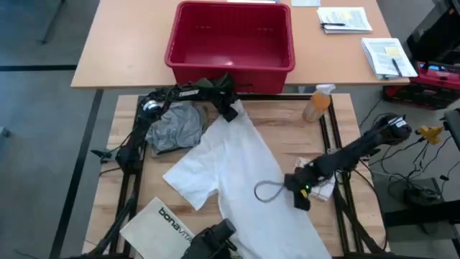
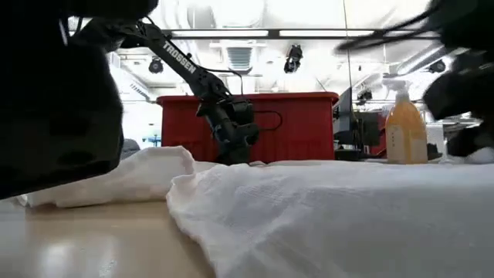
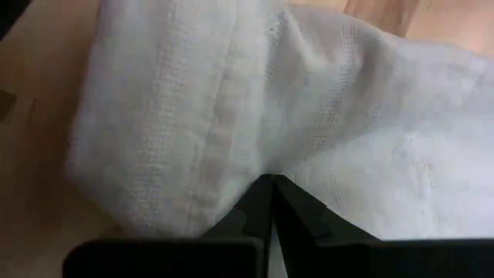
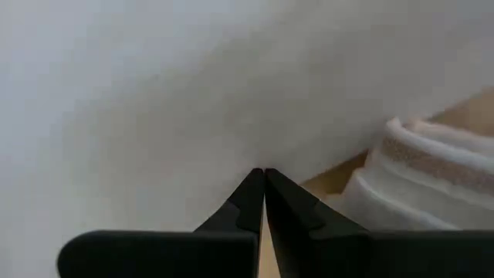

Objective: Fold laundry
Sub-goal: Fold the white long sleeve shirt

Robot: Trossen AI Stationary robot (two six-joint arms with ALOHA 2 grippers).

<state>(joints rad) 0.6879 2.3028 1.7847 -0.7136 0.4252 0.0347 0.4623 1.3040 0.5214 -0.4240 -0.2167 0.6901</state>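
White shirt spread diagonally across the middle of the table, far end near the red basket, near end running off the front edge. Left gripper at the shirt's far end, fingers pressed together on a fold of the cloth. Right gripper at the shirt's right edge, fingers closed tip to tip against the fabric; grip on it not clear. Grey T-shirt bunched just left of the white one, touching it. Spray bottle at the far right, bag at the front left
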